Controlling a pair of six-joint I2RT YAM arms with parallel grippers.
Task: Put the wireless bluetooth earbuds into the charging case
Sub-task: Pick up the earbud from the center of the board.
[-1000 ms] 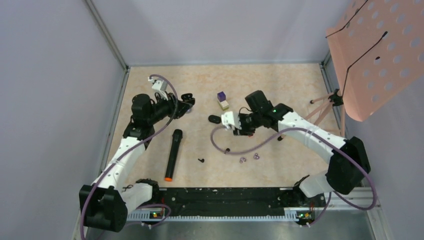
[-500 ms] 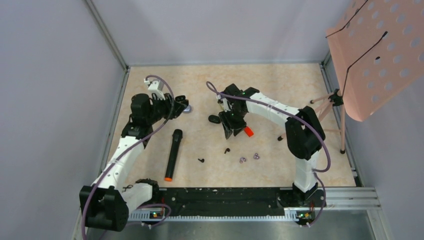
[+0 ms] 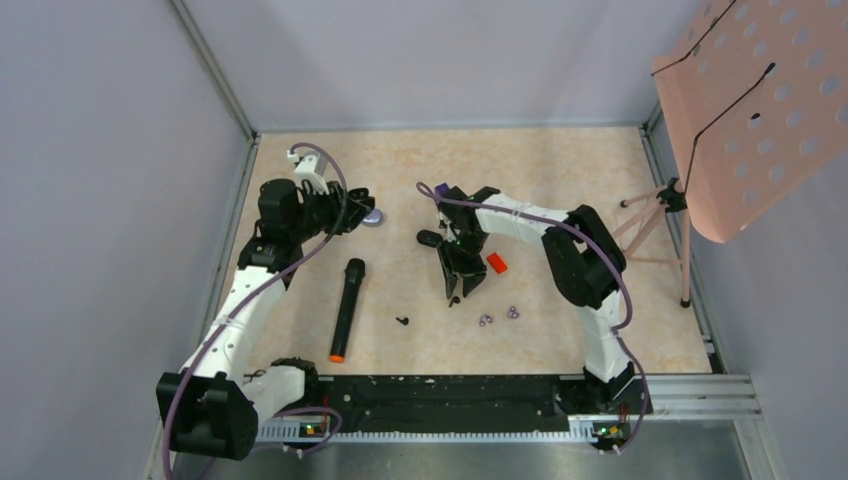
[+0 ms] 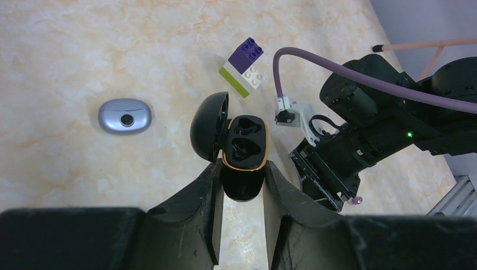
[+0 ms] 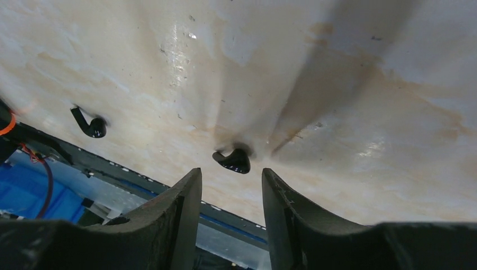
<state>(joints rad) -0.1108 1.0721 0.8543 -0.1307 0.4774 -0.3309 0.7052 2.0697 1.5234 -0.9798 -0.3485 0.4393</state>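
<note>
My left pincer (image 4: 242, 171) pinches the open charging case (image 4: 245, 147), its lid swung aside to the left. Further right, one earbud (image 3: 402, 321) lies on the table (image 3: 560, 170). A second earbud (image 5: 233, 160) lies just ahead of my right pincer (image 5: 229, 180), whose jaws stand spread.

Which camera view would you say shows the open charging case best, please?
The left wrist view: the charging case sits central, lid open, both wells visible, clamped in the left gripper. The top external view shows only a small dark shape there; the right wrist view misses it.
</note>
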